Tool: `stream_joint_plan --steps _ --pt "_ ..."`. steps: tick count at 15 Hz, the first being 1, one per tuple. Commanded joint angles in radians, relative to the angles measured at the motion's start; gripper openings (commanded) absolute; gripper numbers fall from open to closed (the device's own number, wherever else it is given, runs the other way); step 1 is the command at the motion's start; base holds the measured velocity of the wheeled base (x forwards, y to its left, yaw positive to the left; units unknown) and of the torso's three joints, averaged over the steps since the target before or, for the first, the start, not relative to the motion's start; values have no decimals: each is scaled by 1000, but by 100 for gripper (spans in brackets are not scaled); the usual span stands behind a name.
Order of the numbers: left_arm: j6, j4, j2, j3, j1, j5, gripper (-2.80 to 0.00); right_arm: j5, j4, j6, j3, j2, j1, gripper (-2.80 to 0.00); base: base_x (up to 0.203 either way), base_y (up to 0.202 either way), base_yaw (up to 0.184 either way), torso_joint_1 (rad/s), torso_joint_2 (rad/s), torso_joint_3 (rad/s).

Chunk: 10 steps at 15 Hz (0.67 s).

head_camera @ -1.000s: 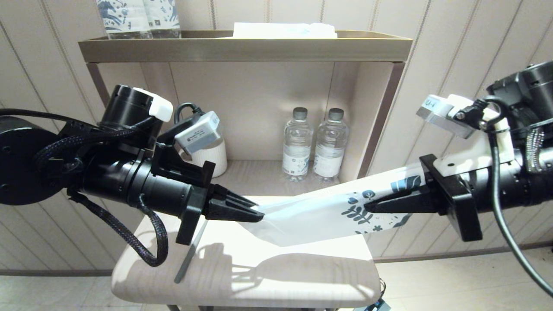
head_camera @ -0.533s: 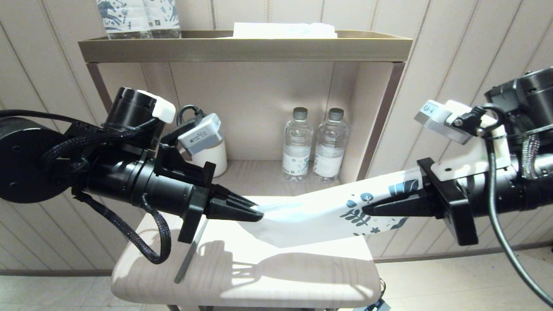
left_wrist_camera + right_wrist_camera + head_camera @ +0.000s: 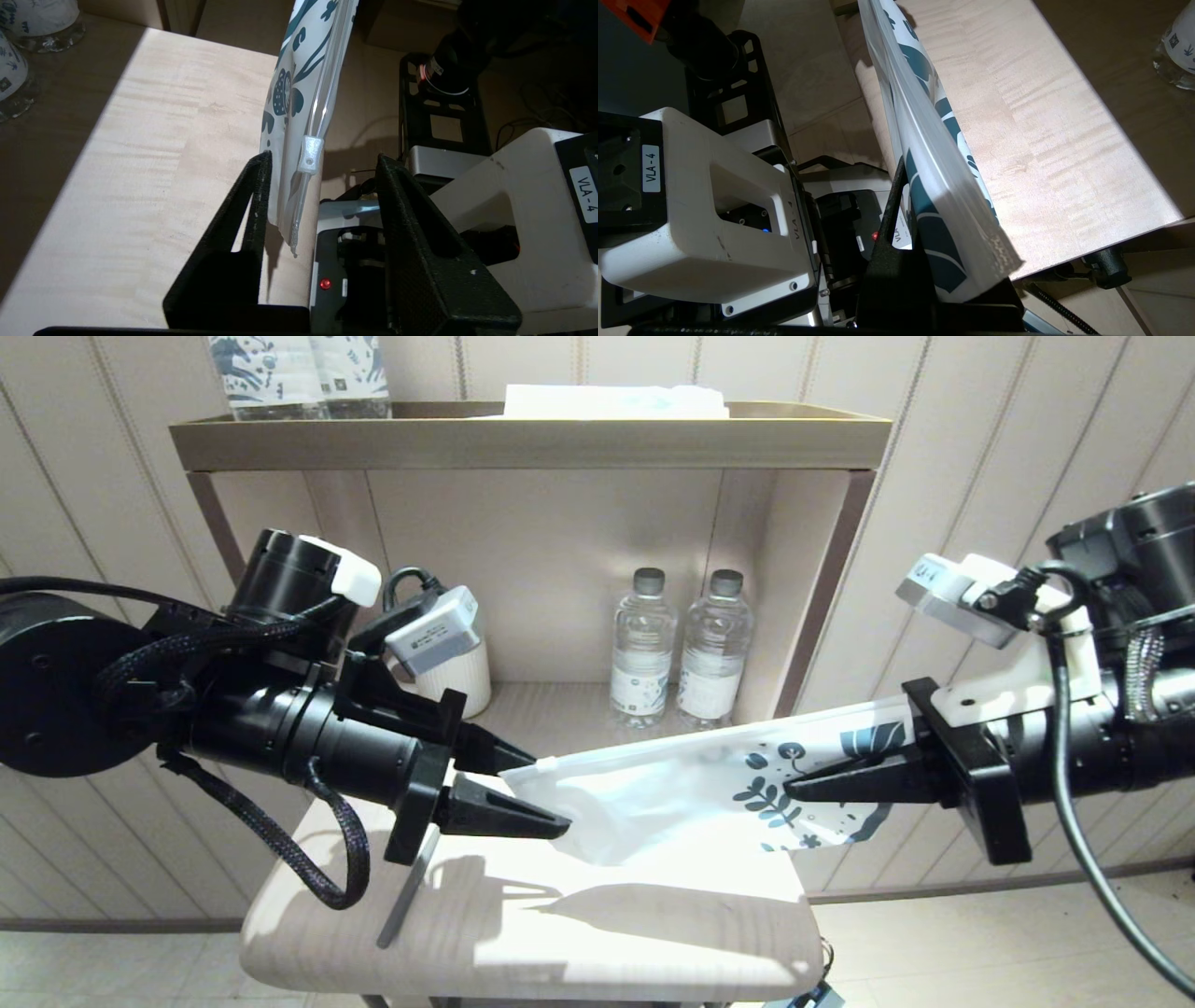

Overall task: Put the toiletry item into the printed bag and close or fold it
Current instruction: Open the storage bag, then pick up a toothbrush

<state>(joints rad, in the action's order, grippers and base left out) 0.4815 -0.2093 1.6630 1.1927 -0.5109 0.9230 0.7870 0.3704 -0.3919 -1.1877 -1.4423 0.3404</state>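
The printed bag (image 3: 672,793) hangs in the air above the small table (image 3: 560,943), running left to right. My right gripper (image 3: 792,790) is shut on its blue-printed end (image 3: 934,224). My left gripper (image 3: 551,793) stands open around the plain zip end. The white zip slider (image 3: 310,154) sits loose between its fingers (image 3: 259,196), and the bag's edge rests against one finger. The toiletry item, a slim grey toothbrush (image 3: 408,893), lies on the table below my left gripper, outside the bag.
Behind the table is a shelf unit (image 3: 523,443) holding two water bottles (image 3: 642,649) and a white cup (image 3: 462,677). Blue-patterned packs (image 3: 299,373) and a folded white item (image 3: 616,401) sit on top. The table's front edge drops to the floor.
My left gripper has opened and let go of the bag's zip end, which has sprung up and spread flatter. My right gripper still holds the printed end.
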Motion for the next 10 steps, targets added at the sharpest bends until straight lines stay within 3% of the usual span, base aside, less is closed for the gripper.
stream_joint_plan --steps 1,10 --pt "-1 -1 4 10 0 9 0 5 2 -2 -1 -4 0 -280 0 0 0 0 0 0" --pt "-1 -1 48 12 0 16 0 32 2 -1 -15 7 -4 -280 0 0 0 0 0 0"
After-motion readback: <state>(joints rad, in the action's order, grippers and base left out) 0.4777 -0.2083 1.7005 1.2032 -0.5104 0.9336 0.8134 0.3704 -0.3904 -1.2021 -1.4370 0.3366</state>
